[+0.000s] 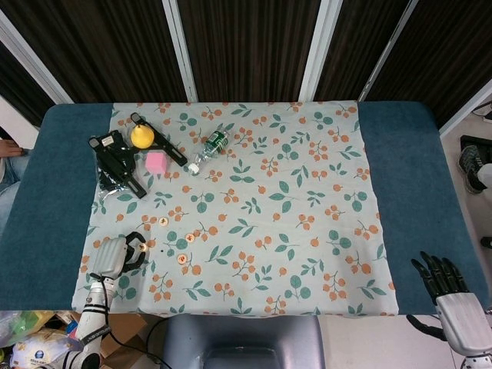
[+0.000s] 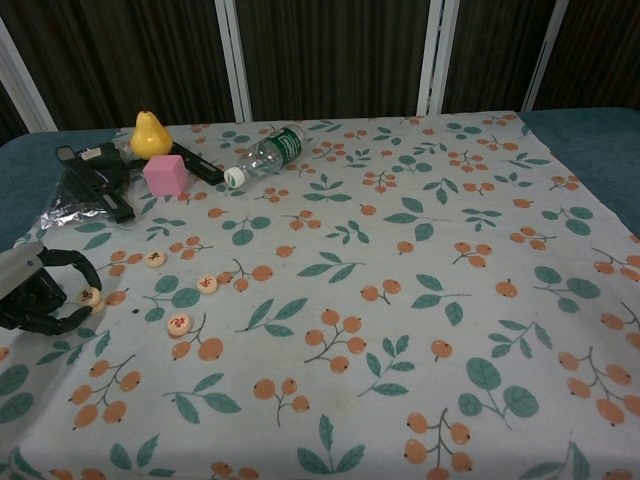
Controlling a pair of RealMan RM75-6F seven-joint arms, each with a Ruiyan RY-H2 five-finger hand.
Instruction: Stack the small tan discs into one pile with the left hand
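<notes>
At the worktop's (image 1: 46, 231) near-left edge the left hand (image 2: 35, 290) pinches one tan disc (image 2: 88, 296) between curled fingertips. Three more discs lie apart on the leaf-print cloth (image 2: 400, 250) just to its right: one (image 2: 154, 258), another (image 2: 207, 284) and a third (image 2: 178, 323). Far right, off the worktop, the right hand (image 1: 453, 296) hangs with fingers spread, holding nothing.

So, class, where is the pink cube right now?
In the chest view the pink cube sits far left on the cloth, beside the yellow pear.
</notes>
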